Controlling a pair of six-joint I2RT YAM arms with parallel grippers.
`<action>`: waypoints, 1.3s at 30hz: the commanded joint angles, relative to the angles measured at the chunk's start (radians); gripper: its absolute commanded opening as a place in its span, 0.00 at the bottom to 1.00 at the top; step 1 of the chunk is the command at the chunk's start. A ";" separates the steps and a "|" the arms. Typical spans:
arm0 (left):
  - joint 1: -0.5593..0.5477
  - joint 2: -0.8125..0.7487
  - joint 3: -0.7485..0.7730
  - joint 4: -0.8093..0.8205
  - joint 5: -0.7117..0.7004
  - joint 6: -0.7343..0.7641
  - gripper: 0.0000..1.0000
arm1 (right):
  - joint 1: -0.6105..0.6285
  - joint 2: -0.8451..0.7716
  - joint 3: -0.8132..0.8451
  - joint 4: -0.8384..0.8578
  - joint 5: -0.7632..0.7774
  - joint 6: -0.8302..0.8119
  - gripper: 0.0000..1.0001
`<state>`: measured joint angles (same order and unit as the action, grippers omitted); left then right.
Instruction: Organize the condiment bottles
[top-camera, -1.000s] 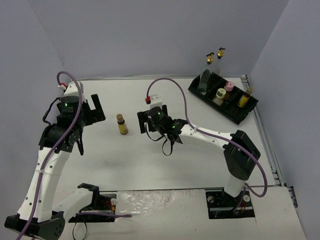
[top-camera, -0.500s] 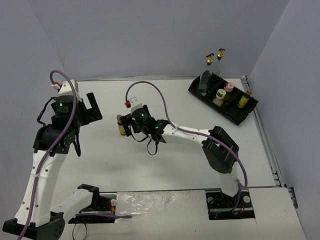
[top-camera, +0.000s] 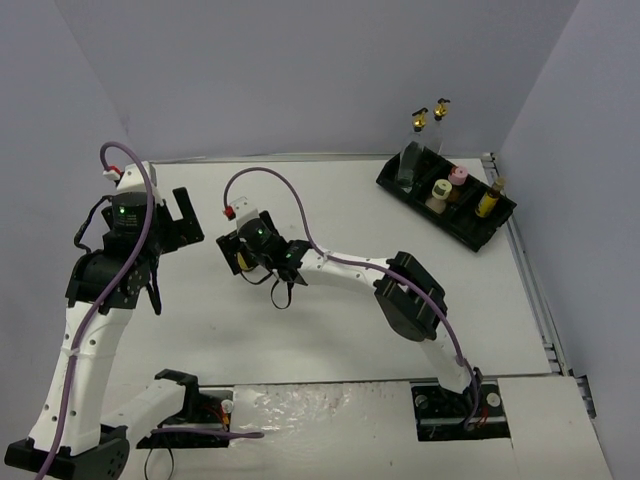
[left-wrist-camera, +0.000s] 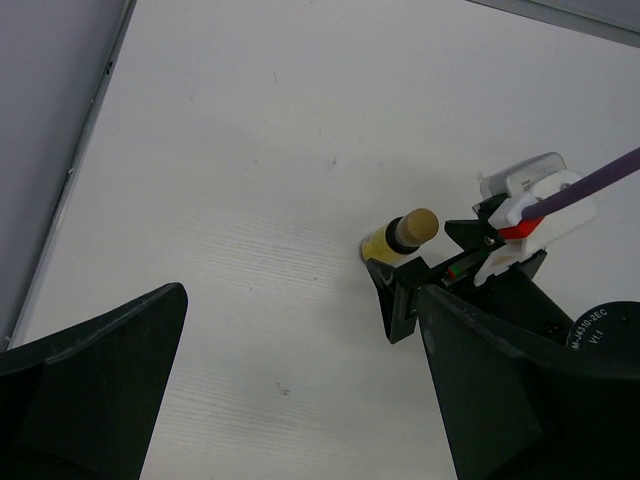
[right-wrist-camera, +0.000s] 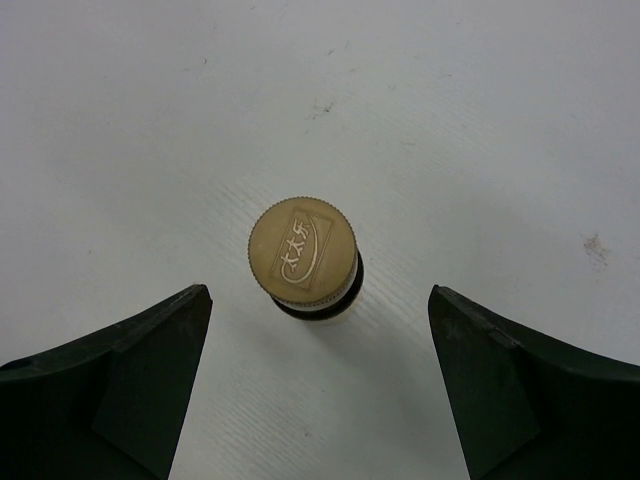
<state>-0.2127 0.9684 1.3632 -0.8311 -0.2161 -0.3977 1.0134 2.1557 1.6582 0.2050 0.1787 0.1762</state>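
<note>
An amber brown-capped bottle (right-wrist-camera: 303, 252) stands upright on the white table. It also shows in the top view (top-camera: 243, 263) and the left wrist view (left-wrist-camera: 400, 238). My right gripper (right-wrist-camera: 318, 305) is open, with its fingers (right-wrist-camera: 150, 370) wide on either side of the bottle and not touching it; in the top view the gripper (top-camera: 248, 256) hovers over it. My left gripper (top-camera: 180, 215) is open and empty, left of the bottle; its view (left-wrist-camera: 300, 300) shows the bottle and my right gripper beyond its fingers. Pink-capped (top-camera: 458, 177), cream-capped (top-camera: 439, 192), amber (top-camera: 485, 203) and two clear spouted bottles (top-camera: 418, 122) stand in the tray.
The black compartmented tray (top-camera: 470, 232) lies slanted at the far right, near the table's right edge and the back wall. Grey walls close in the table at the back and both sides. The right arm's purple cable (top-camera: 270, 180) loops above its wrist.
</note>
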 joint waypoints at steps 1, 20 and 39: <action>0.009 -0.010 0.072 0.021 -0.017 -0.001 0.97 | -0.003 0.042 0.107 0.043 0.027 -0.035 0.86; 0.009 -0.024 0.098 -0.003 -0.031 0.018 0.97 | -0.008 0.132 0.118 0.157 0.099 -0.053 0.33; 0.010 -0.036 0.058 0.015 -0.026 0.019 0.97 | -0.078 -0.256 -0.191 0.152 0.273 0.002 0.00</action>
<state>-0.2127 0.9473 1.4040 -0.8635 -0.2368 -0.3927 0.9977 2.1592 1.5404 0.2882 0.3489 0.1439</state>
